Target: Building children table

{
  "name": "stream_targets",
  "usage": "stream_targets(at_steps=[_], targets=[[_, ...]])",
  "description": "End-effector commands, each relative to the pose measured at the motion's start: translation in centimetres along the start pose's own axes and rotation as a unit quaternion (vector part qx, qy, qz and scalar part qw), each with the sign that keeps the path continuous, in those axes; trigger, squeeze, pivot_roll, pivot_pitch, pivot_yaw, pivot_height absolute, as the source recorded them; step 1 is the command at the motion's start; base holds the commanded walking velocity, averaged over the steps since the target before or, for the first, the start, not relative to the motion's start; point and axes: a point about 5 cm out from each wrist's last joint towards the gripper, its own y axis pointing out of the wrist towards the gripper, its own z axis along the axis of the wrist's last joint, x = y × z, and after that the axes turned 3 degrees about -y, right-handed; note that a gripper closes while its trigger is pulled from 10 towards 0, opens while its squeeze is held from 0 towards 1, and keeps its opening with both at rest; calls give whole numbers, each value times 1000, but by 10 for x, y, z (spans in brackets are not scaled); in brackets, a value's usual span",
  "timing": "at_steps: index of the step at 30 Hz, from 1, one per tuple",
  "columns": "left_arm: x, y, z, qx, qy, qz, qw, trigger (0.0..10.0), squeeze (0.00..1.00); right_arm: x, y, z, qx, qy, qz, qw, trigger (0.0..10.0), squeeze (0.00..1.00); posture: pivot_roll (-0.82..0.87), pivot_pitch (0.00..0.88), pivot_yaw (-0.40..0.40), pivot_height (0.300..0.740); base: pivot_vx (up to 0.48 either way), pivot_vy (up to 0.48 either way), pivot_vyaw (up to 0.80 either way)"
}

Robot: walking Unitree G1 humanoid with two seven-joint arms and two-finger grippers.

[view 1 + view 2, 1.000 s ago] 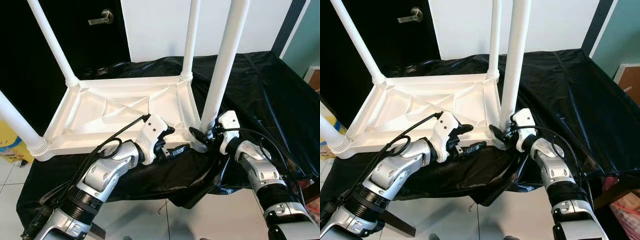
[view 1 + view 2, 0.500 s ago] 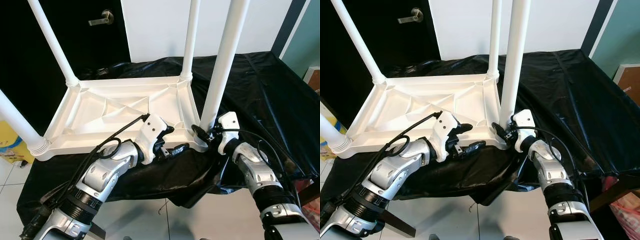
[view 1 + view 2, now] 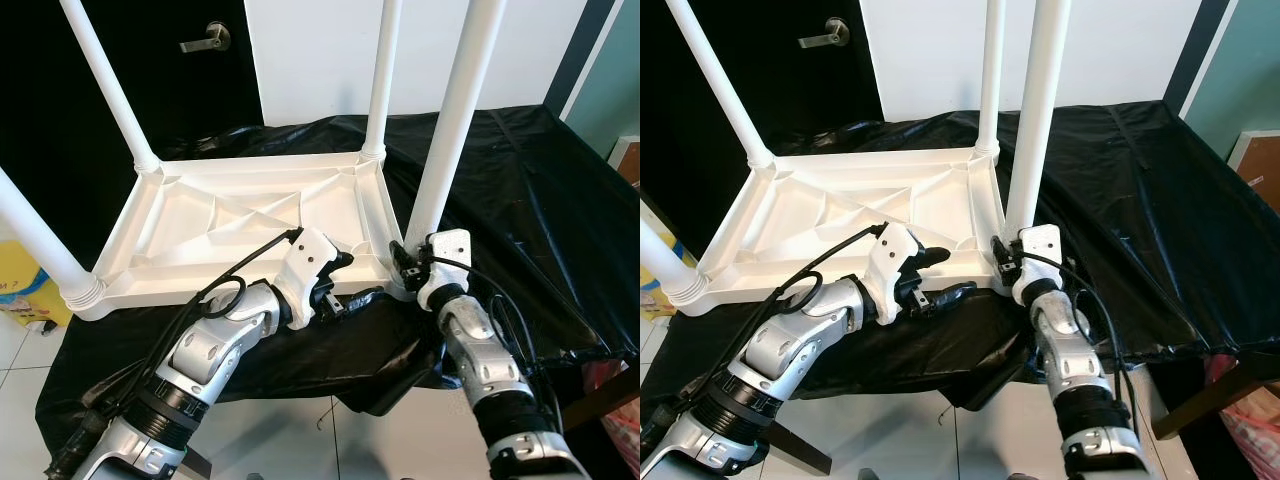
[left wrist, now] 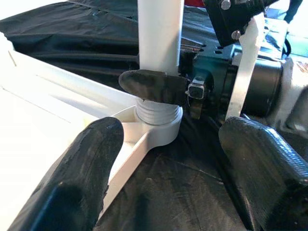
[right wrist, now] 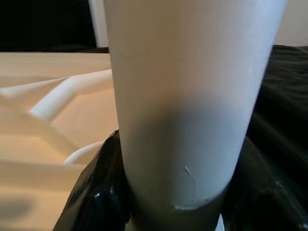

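The white tabletop [image 3: 240, 215] lies upside down on a black cloth [image 3: 520, 200], its ribbed underside facing up so that the leg sockets are open to the robot. This tabletop serves as the landmark. Four white legs stand in its corners: one at the far left corner [image 3: 105, 85], one at the far right corner [image 3: 382, 75], one at the near left corner [image 3: 40, 245], and the near right leg [image 3: 452, 120], which is the one being worked.

The right gripper [image 3: 408, 262] is clamped around the base of the near right leg, just above the threaded collar [image 4: 156, 113] where it enters the corner socket. One black finger [image 4: 154, 86] wraps across the front of the leg in the left wrist view, and the right wrist view has a finger on either side of it. Gripping so low probably lets the robot twist or press the leg home without levering it sideways.

The left gripper [image 3: 345, 285] sits at the tabletop's near edge, beside that same corner, its fingers spread apart and holding nothing. One finger [image 4: 79, 168] hovers over the rim, likely ready to steady the tabletop against turning.

Behind the tabletop stands a dark door with a metal handle [image 3: 205, 35].
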Motion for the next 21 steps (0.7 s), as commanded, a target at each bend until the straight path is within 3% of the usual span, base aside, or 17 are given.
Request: stream_targets(at_steps=[1, 8, 20, 21], targets=[[5, -1, -3, -4, -2, -69, 998, 10000, 0, 6, -6, -11, -32, 15, -52, 998, 10000, 0, -97, 0, 20, 740, 0, 0, 0], [3, -1, -1, 0, 1, -66, 998, 10000, 0, -10, -7, -6, -28, 27, -49, 998, 10000, 0, -97, 0, 21, 740, 0, 0, 0], [5, 0, 0, 5, -2, -70, 998, 10000, 0, 1, -4, 6, -5, 9, -53, 999, 10000, 8, -95, 0, 18, 740, 0, 0, 0], [5, -1, 0, 5, -3, -69, 998, 10000, 0, 4, -4, 7, -1, 8, -47, 999, 10000, 1000, -93, 0, 18, 740, 0, 0, 0]])
